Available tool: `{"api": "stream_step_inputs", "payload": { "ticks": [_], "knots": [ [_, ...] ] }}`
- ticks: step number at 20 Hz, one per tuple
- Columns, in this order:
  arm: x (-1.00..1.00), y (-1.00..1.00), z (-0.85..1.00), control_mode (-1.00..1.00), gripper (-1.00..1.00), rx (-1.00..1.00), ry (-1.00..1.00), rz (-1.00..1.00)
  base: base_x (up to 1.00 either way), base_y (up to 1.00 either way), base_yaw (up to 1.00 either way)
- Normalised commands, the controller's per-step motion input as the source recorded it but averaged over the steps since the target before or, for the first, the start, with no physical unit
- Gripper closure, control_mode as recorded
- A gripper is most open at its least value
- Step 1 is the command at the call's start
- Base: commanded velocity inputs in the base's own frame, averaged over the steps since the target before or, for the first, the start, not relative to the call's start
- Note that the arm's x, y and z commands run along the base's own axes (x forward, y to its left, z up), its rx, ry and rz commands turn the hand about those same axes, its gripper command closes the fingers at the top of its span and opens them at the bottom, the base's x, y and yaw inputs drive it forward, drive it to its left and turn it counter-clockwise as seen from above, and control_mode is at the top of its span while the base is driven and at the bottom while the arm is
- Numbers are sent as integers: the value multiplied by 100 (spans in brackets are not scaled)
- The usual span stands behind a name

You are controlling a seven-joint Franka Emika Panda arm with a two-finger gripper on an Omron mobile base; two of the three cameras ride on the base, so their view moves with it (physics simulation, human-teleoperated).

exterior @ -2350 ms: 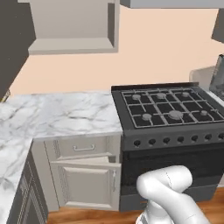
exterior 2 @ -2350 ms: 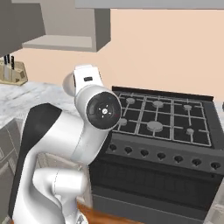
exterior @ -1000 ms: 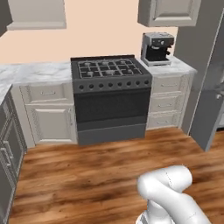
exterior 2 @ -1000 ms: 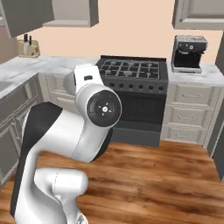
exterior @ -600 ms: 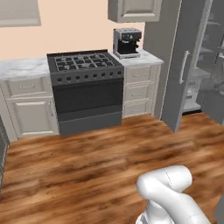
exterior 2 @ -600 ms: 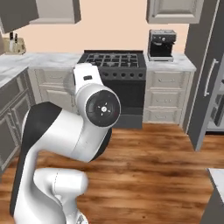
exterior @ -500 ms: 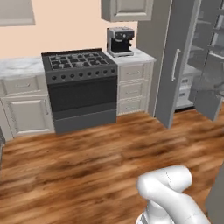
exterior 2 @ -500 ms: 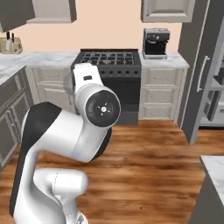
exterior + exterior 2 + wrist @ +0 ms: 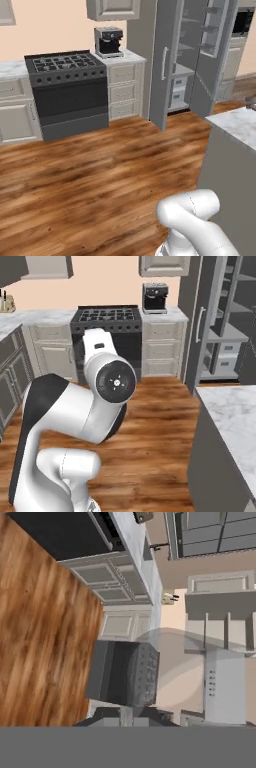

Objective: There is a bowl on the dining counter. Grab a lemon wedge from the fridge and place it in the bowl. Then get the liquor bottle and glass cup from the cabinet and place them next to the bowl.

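Wood plank floor (image 9: 100,170) carries black gas stove (image 9: 67,92), cream drawer cabinets (image 9: 122,90), open grey fridge (image 9: 192,55). Marble worktop (image 9: 165,315) beside stove holds coffee machine (image 9: 109,41). Far left worktop corner: probably knife block (image 9: 6,303), too small to confirm. Dining counter (image 9: 230,411) marble top at right, visible part bare.

Warm wood-plank floor (image 9: 100,170) runs up to a black gas stove (image 9: 67,92) set between cream drawer units (image 9: 122,90) under a peach wall (image 9: 50,25). A coffee machine (image 9: 109,41) sits on the marble worktop (image 9: 30,317) beside it (a knife block (image 9: 6,302) stands far along). Cream upper cabinets (image 9: 112,9) hang above.
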Motion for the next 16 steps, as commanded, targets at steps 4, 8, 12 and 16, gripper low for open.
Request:
{"api": "stream_step_inputs", "payload": {
  "ticks": [4,8,12,16],
  "knots": [
    [0,0,0,100,100,0,0,0,-100,-74,-7],
    [0,0,0,100,100,0,0,0,-100,-85,-6],
    [0,0,0,100,100,0,0,0,-76,-90,-4],
    [0,0,0,100,100,0,0,0,-15,-77,-1]
  ]
}}
